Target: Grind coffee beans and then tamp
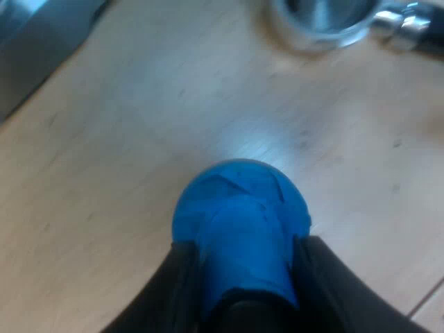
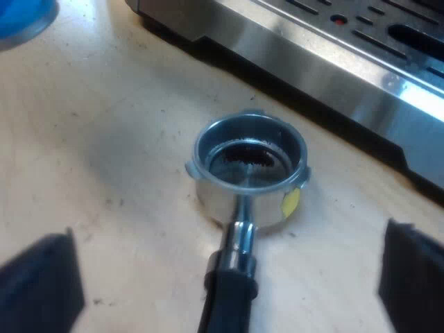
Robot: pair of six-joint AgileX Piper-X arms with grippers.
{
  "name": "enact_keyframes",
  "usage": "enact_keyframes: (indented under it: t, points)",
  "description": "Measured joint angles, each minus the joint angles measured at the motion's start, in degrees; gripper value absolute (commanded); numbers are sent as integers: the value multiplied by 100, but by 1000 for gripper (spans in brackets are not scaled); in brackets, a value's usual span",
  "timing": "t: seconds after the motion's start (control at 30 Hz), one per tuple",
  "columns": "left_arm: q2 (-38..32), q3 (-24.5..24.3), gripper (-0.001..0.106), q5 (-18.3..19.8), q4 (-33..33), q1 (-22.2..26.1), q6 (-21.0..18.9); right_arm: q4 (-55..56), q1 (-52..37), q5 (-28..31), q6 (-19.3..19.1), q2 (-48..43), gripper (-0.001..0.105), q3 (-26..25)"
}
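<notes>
Left gripper [image 1: 246, 255] clamping blue tamper [image 1: 239, 208], right gripper [image 2: 225, 277] spread wide above loose metal holder [image 2: 250, 166]

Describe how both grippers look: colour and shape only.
Left gripper: two matte black fingers, broad and widening in a curve toward their bases. Right gripper: two matte black fingers, blocky with squared tips. No markings visible on either.

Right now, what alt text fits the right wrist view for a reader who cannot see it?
A metal holder stands on the wooden table, basket open upward with a little dark residue inside, its dark handle pointing toward the camera between the wide-open fingers of the right pincer. The espresso machine front lies beyond it.
</notes>
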Motion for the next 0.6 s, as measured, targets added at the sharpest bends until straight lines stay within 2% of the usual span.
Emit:
enact_keyframes:
  t: [0.07, 0.23, 0.3, 0.37, 0.47, 0.6]
  points:
    - [0, -33, 0, 22, -11, -79, 0, -87, 0, 47, 24, 0, 58, 42]
    - [0, -106, 0, 30, -35, -207, -41, -172, 0, 179, 25, 0, 54, 45]
    - [92, -751, 0, 62, -548, -636, -454, -172, 0, 179, 25, 0, 54, 45]
    - [200, -886, 0, 72, -547, -654, -453, -172, 0, 179, 25, 0, 54, 45]
    - [662, -1211, 0, 341, -536, -652, -453, -172, 0, 179, 25, 0, 54, 45]
    - [991, -1339, 0, 415, -534, -711, -441, -172, 0, 179, 25, 0, 54, 45]
